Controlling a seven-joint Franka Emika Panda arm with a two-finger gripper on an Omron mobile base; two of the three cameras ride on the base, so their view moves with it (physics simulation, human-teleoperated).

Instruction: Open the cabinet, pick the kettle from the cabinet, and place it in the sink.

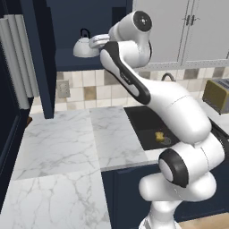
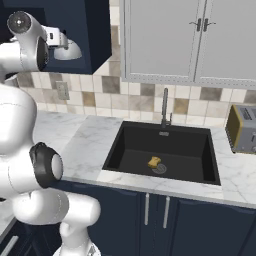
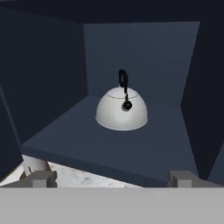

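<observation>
The navy cabinet [image 1: 71,18] stands open, its door [image 1: 42,58] swung out to the left. Inside, on the shelf [image 3: 144,131], sits the white-silver kettle [image 3: 121,109] with its black arched handle up, also seen as kettle [image 1: 82,47] and kettle [image 2: 70,50]. My gripper [image 3: 113,179] is open at the front of the cabinet's opening, level with the shelf and aimed at the kettle, a short way from it. Both fingertips [image 3: 41,179] stand wide apart with nothing between them. The black sink [image 2: 130,145] lies below and to the right in the counter.
A yellow sponge [image 2: 154,161] lies in the sink, behind which rises the steel faucet [image 2: 165,107]. A toaster [image 2: 245,129] stands on the counter at the right. Light grey cabinets [image 2: 200,40] hang above the sink. A tall navy unit [image 1: 15,58] borders the left.
</observation>
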